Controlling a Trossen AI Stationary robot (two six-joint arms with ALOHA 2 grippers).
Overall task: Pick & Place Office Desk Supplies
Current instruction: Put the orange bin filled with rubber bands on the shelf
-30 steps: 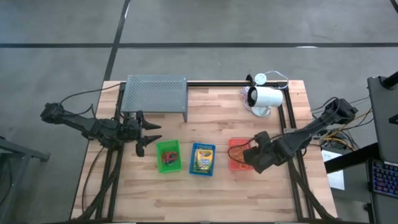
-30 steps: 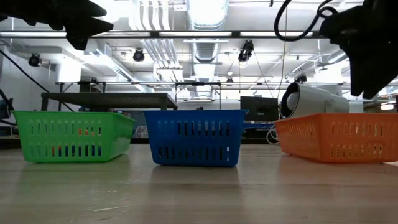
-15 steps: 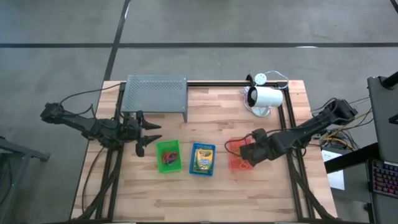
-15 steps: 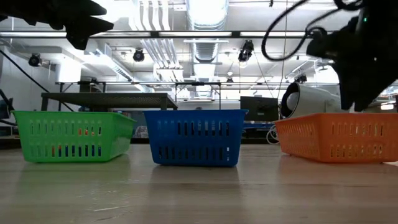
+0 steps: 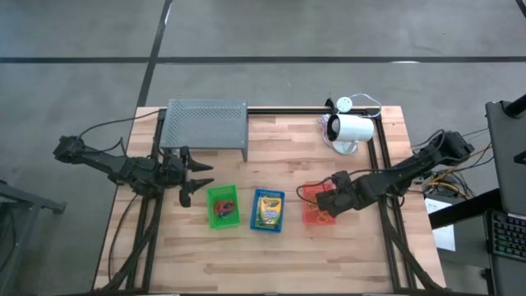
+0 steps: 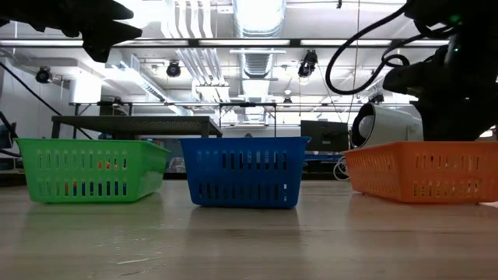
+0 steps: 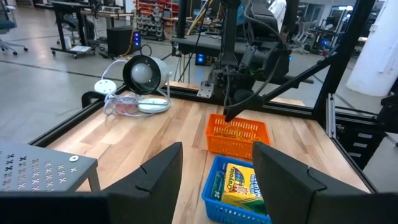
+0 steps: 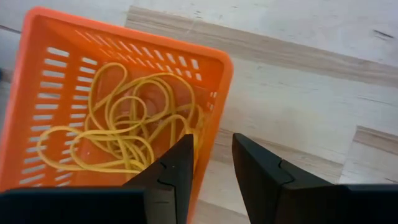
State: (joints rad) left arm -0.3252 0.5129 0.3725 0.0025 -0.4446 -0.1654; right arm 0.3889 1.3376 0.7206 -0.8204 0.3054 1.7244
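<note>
Position of the right gripper (image 5: 325,200) decides the coming move: it hangs directly over the orange tray (image 5: 306,215), low astride its side wall, so the rubber bands (image 8: 127,127) lie to one side of the fingertips. The right wrist view shows the two dark fingers (image 8: 171,174) parted by a narrow gap with the tray's wall between them — one finger sits just inside that wall, the other just outside it. The jaws appear to straddle that wall rather than the bands.

The bands form a loose yellow-orange tangle of thin loops on the tray floor, with no clear long axis.

The left gripper (image 5: 200,178) waits well apart, near the green tray (image 5: 220,205), fingers part open and empty. The right arm is plainly the nearer one.

The blue tray (image 5: 268,210) between them holds a crayon box (image 7: 239,185), lying flat with its long side along the tray.
</note>
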